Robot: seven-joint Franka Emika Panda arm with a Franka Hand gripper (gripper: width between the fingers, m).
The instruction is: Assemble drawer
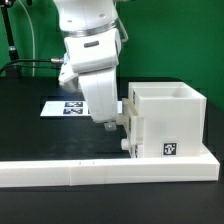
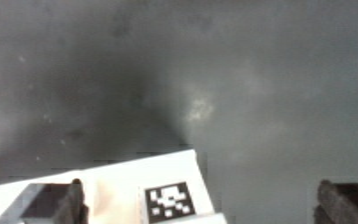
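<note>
While the low white wall (image 1: pixel 100 172) runs along the bottom of the exterior view, the boxy shell (image 1: pixel 166 120) of the drawer stands just behind it at the right of the frame, a tag on its front face. At the shell's left side, two round knobs (image 1: pixel 124 147) show near the wall; whether trays are fully seated there I cannot tell. The hand (image 1: pixel 103 122) hangs just left of the shell, close to that side. In the wrist view its fingers (image 2: pixel 55 203) stand wide apart with only dark table (image 2: pixel 176 80) and a white tagged corner (image 2: pixel 131 190) between them, gripping nothing. To do this step well, I judge the hand should line up squarely with the knobbed part before closing or pushing, keeping the shell braced against the wall. Farthest back, the marker board (image 1: pixel 62 106) lies flat, left of centre.
</note>
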